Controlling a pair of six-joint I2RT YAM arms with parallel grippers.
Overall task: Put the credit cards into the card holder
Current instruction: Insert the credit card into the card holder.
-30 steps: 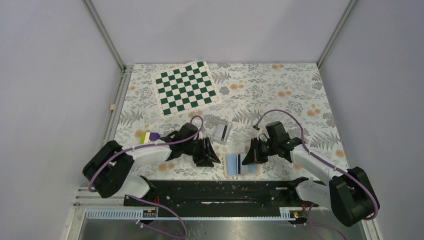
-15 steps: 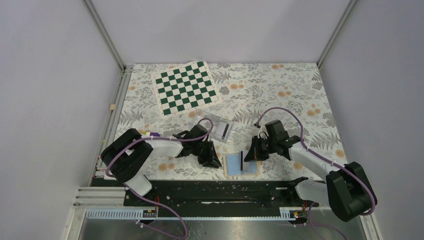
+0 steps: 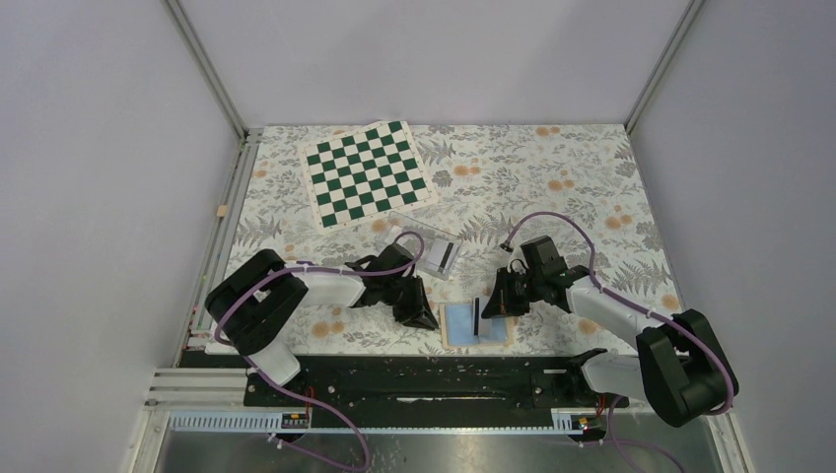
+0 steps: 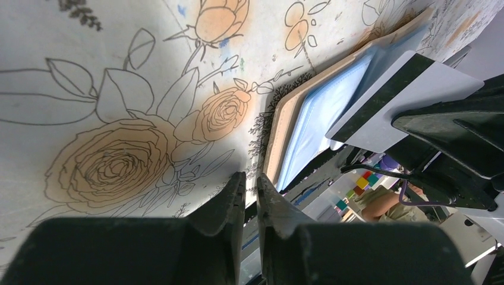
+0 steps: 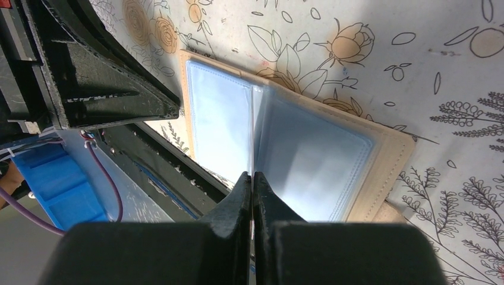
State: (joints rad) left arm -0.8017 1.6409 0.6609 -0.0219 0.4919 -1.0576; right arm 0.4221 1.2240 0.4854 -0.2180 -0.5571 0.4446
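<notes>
My left gripper is nearly closed, a thin slit between the fingers and nothing in it, low over the flowered table. Just to its right the card holder lies open, blue side up. My right gripper pinches a credit card tight over it.

from the left wrist, the card holder has its far end hidden behind the credit card.
</notes>
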